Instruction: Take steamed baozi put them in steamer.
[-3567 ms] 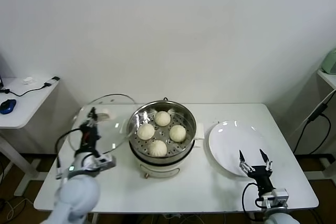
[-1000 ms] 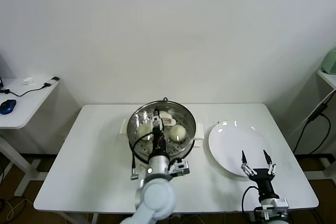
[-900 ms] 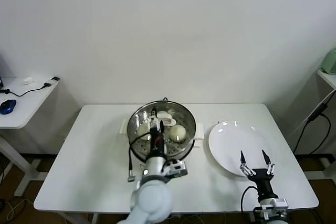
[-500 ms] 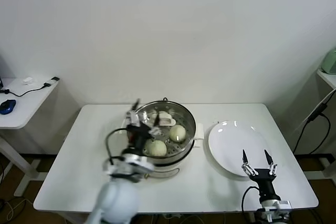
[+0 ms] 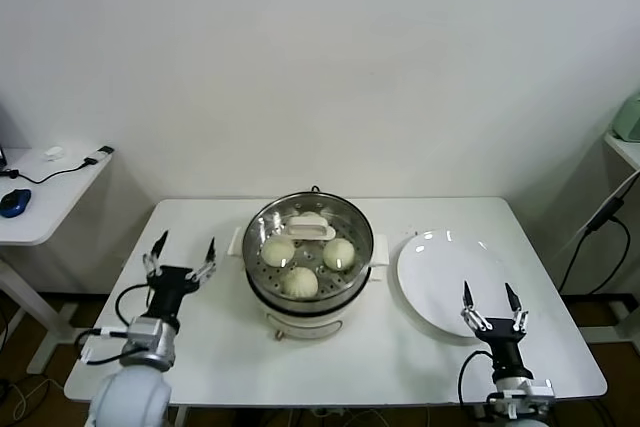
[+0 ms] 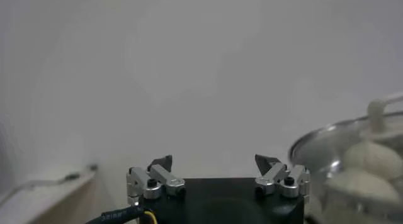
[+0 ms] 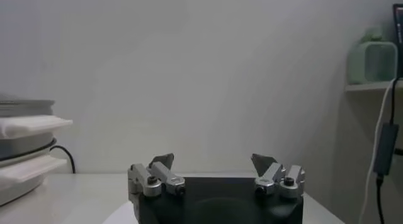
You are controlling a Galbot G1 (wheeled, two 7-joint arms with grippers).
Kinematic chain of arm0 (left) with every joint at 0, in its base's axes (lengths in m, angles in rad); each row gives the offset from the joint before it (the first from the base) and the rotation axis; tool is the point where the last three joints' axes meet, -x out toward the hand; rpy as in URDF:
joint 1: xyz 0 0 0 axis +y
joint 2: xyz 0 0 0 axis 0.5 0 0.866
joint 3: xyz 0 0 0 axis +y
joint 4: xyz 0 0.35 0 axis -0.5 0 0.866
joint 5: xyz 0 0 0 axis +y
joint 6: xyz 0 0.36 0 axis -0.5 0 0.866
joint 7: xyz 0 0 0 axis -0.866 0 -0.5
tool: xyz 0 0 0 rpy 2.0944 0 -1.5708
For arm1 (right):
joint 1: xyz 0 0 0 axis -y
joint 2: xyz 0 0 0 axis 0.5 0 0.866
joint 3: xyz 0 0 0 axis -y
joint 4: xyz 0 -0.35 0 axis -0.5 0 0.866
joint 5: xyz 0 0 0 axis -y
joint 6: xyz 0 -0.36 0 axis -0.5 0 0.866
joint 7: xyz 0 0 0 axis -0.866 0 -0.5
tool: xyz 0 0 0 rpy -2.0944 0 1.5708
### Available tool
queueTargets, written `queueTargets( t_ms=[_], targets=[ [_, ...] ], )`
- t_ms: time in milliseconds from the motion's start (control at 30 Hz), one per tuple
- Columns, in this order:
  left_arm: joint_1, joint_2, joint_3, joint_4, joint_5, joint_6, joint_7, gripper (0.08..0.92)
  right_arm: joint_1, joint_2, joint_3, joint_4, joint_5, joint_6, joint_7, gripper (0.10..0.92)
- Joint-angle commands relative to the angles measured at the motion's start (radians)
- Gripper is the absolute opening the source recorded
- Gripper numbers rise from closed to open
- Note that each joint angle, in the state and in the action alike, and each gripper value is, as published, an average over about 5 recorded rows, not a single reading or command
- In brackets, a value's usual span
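Writing: none readable in any view.
Buns (image 5: 301, 281): inside the steamer (image 5: 352, 271), lid (image 5: 311, 226) resting on top.
Left gripper (image 5: 181, 255): released, empty, left of steamer.
Right gripper (image 5: 490, 302): released, empty, over plate (image 5: 440, 267).
Right wrist view only: green object (image 7: 373, 60) on a shelf.

White rounded arms, black wrists w/ cables; each claw (image 5: 181, 252) has silver, black-tipped prongs.

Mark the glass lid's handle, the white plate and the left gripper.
glass lid's handle (image 5: 311, 228), head view: middle of the white bar above the steamer.
white plate (image 5: 440, 265), head view: bare centre of the dish.
left gripper (image 5: 181, 255), head view: midway between its open fingertips.
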Motion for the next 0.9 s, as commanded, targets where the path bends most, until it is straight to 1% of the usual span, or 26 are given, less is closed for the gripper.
queueTargets(
  t_ms=[33, 300, 900],
  targets=[
    [0.074, 0.027, -0.059, 0.291, -0.211, -0.219, -0.013, 0.823, 0.011, 0.001, -0.009, -0.012, 0.007, 0.000, 0.010, 0.823],
    [0.074, 0.011, -0.034, 0.319, -0.173, -0.248, 0.009, 0.823, 0.017, -0.005, -0.018, -0.010, 0.009, -0.043, 0.020, 0.823],
    [0.091, 0.005, -0.034, 0.285, -0.172, -0.261, 0.014, 0.823, 0.016, -0.013, -0.023, -0.001, 0.017, -0.058, 0.018, 0.823]
  ],
)
